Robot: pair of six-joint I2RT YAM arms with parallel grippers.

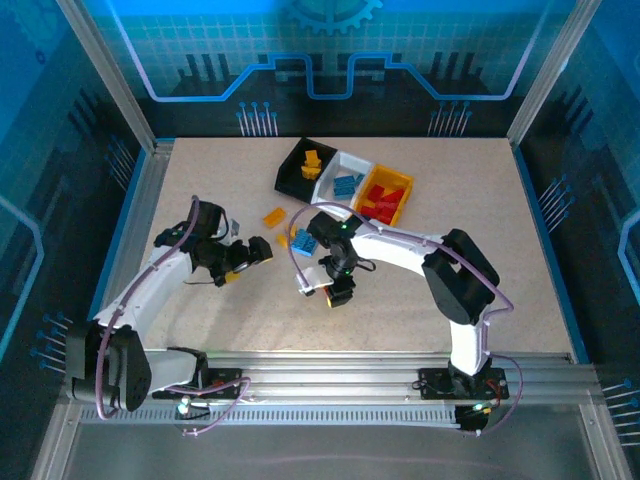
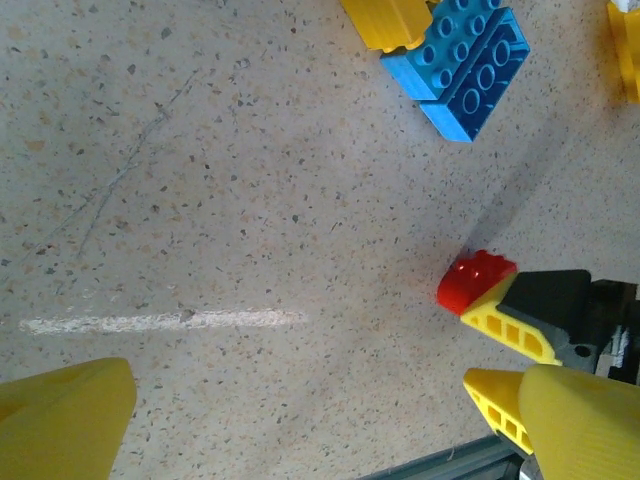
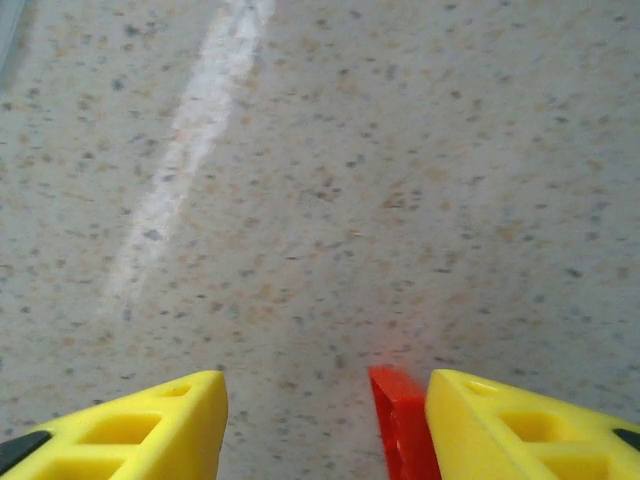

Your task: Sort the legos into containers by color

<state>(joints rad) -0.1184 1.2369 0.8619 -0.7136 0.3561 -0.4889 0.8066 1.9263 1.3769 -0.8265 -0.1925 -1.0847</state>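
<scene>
The containers stand in a row at the back: black (image 1: 293,178), white (image 1: 352,162), yellow-orange (image 1: 402,207). An orange lego (image 1: 312,161) lies in the black one, blue legos (image 1: 347,184) in the white, red legos (image 1: 380,198) in the yellow-orange. Loose on the table are an orange lego (image 1: 273,216) and a blue lego (image 1: 303,241) (image 2: 465,60). My right gripper (image 1: 340,293) (image 3: 325,395) points down, open, with a small red lego (image 3: 402,430) (image 2: 475,280) against its right finger and a wide gap to the other. My left gripper (image 1: 262,250) (image 2: 300,400) hangs wide open over bare table, left of the red lego.
A second orange lego (image 2: 385,20) touches the blue one on the table. A pale scuff streak (image 2: 160,322) marks the tabletop. The metal rail (image 1: 330,385) runs along the near edge, and glass walls enclose the other sides.
</scene>
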